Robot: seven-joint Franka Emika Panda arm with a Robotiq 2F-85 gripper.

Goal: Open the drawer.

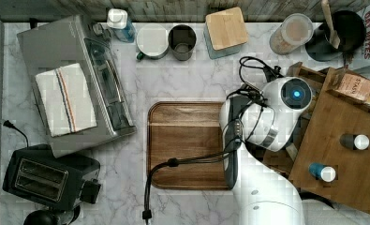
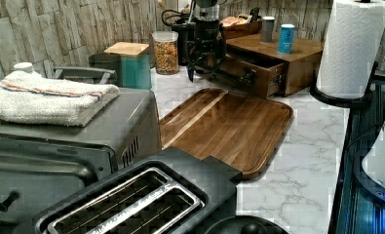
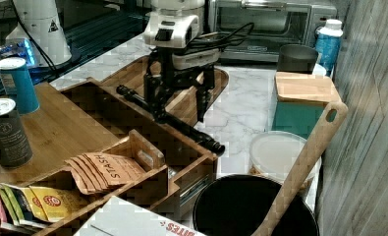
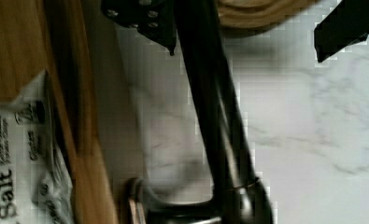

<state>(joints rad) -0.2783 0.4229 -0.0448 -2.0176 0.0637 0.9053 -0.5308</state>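
Your gripper [image 3: 180,105] straddles the black bar handle [image 3: 174,121] with its fingers spread wide and nothing clamped, one finger [image 3: 154,98] behind the bar, the other [image 3: 204,101] out over the marble. The drawer [image 2: 251,73] sits partly pulled out of the wooden box unit [image 2: 297,58] at the left view's far right. Pull off-axis and the loose hook could slide along the bar or rack the drawer, and the front may run into the wooden tray [image 2: 229,126] just beside it.

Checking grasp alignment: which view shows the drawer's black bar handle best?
Right view: the bar handle runs nearly full length along the pulled-out drawer, with the gripper open astride it. Left view shows it small and far; wrist view shows a blurred close-up.
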